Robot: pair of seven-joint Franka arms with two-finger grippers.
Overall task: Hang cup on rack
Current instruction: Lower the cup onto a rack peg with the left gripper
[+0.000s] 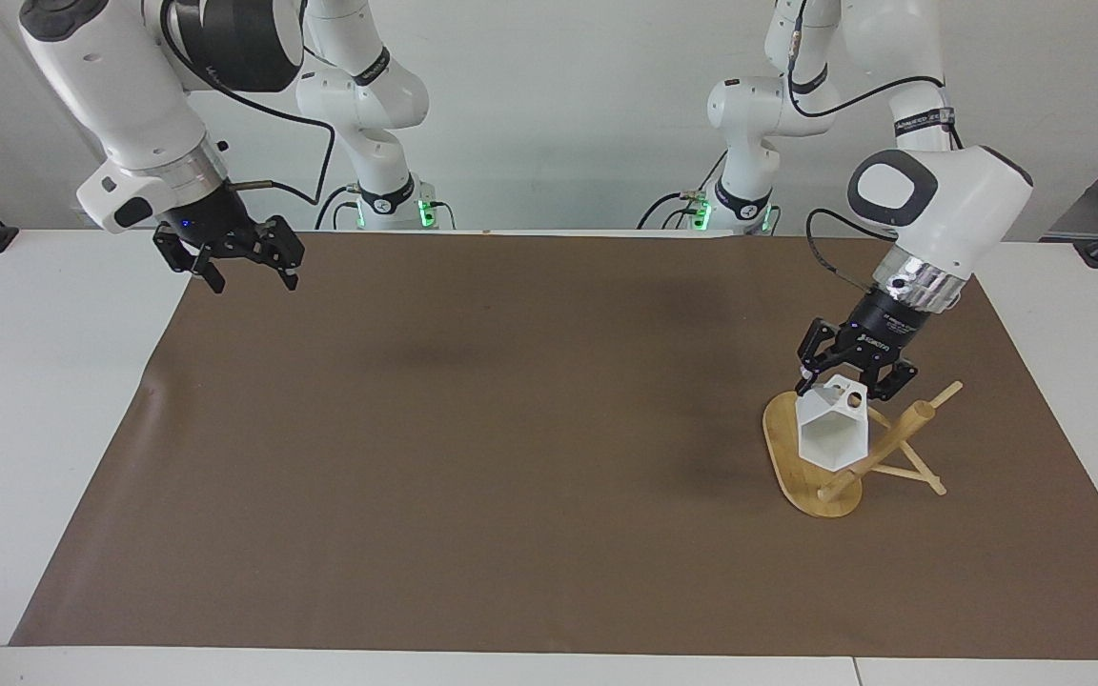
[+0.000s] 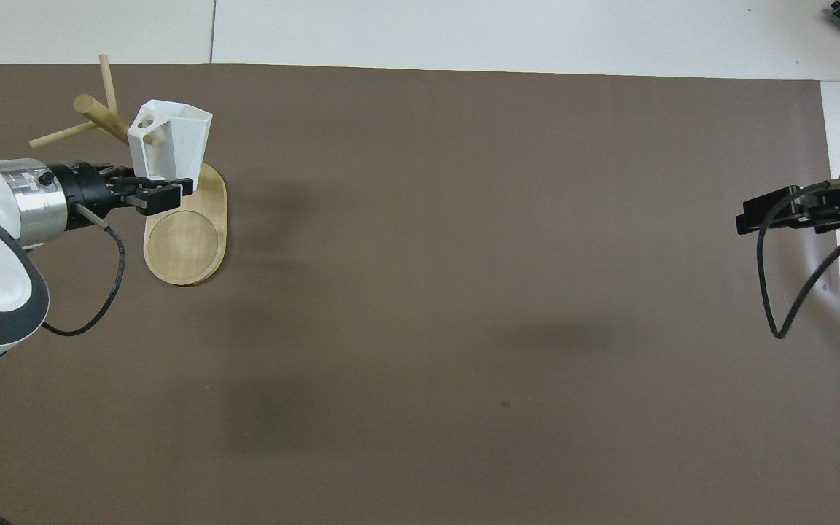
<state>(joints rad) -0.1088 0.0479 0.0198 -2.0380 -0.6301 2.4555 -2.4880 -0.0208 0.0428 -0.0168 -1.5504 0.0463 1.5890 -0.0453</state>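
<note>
Presently the cup (image 1: 832, 433) is held clamped by its body in the left gripper (image 1: 852, 383) over the rack (image 1: 854, 457), not yet hung on a peg, while the right gripper (image 1: 242, 270) is parked with fingers spread, well apart from the rack.
</note>
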